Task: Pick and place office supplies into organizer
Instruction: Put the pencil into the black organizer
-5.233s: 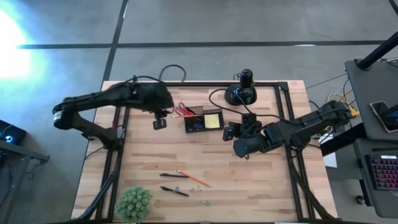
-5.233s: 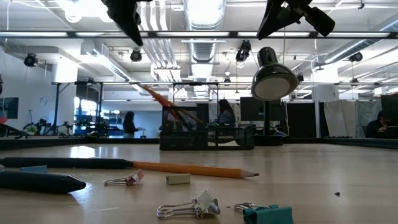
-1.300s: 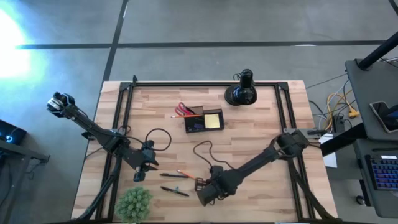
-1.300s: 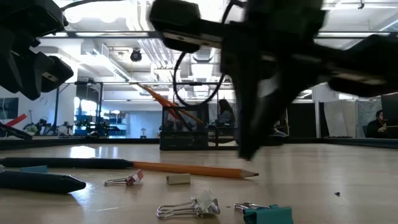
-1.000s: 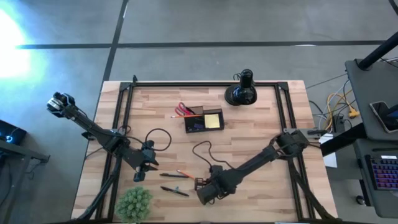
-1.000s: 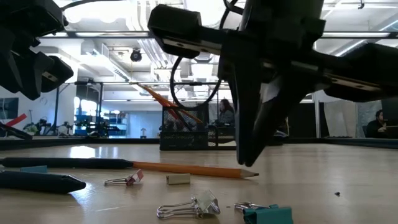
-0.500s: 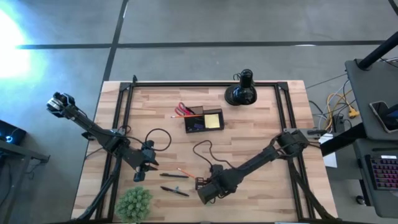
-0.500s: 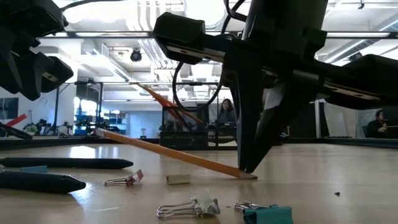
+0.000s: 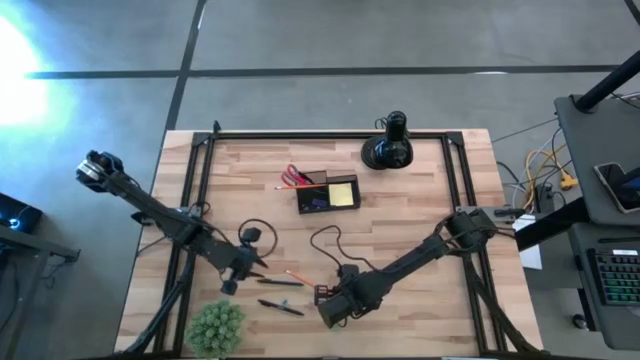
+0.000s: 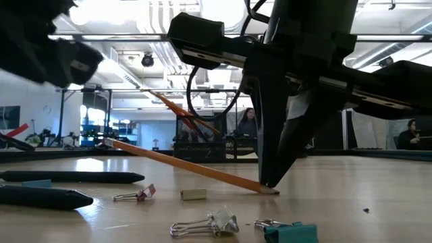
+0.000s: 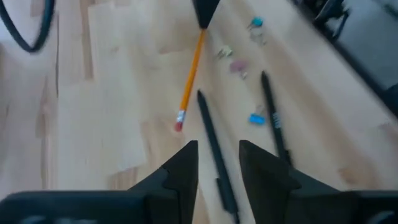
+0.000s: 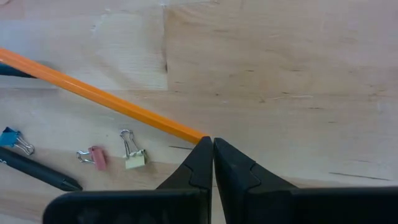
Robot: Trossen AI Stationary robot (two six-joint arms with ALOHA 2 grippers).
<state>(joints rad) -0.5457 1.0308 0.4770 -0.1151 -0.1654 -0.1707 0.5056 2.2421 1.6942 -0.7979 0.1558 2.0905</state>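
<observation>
The orange pencil (image 12: 99, 96) is at the near middle of the table, with my right gripper (image 12: 212, 142) shut on its pointed end. Left of it, my left gripper (image 11: 217, 155) hovers open above two thin black pens (image 11: 214, 143), which lie flat beside the pencil (image 9: 300, 279). Small binder clips (image 12: 132, 155) and a blue piece (image 11: 256, 118) lie loose nearby. The dark organizer (image 9: 327, 193) stands at the far middle. It holds red-handled scissors (image 9: 293, 176) and a yellow sticky pad (image 9: 341, 192). My right gripper pinches the pencil's pointed end (image 12: 198, 135) between its two fingertips. The fingers (image 10: 270, 155) come from above, pointing steeply down. The held end sits at the table top (image 10: 264, 190), and the pencil slants up from there to its raised eraser end (image 10: 108, 142).
A green fuzzy plant ball (image 9: 216, 325) sits at the near left corner. A black round-based knobbed object (image 9: 388, 148) stands at the far edge. Loose cables loop over the table by both arms. Bare wood lies right of my right arm.
The pencil lay flat a second ago. Its eraser end has swung up while its pointed end stayed at the table under my right gripper. My left gripper has shifted a little toward the pens and rolled about its own axis.
</observation>
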